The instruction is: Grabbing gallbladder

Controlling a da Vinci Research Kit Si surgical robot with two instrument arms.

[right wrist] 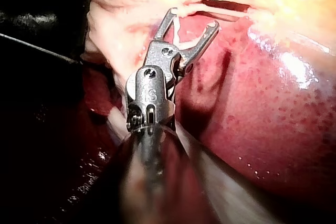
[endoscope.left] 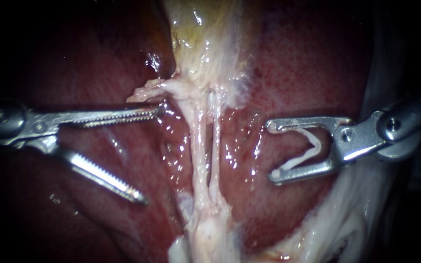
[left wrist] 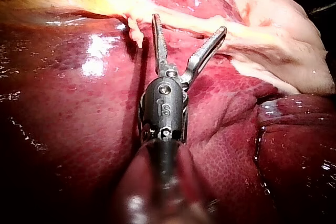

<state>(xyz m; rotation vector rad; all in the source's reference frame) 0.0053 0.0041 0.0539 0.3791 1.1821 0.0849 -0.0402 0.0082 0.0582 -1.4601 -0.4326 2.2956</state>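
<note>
Spot the left instrument (endoscope.left: 149, 153): pincer spread wide, gripping nothing, just beside the two tubes (endoscope.left: 198, 151); steer it up to the gallbladder (endoscope.left: 200, 39), yellowish, top middle against the liver (endoscope.left: 293, 73); take a full bite of wall near the neck, close gently, stay off the tubes; leave the right instrument (endoscope.left: 272, 151) parked apart, pincer clasping a white clip (endoscope.left: 310, 146). Counting now: two instruments, two tubes, one clip, one gallbladder.
</note>
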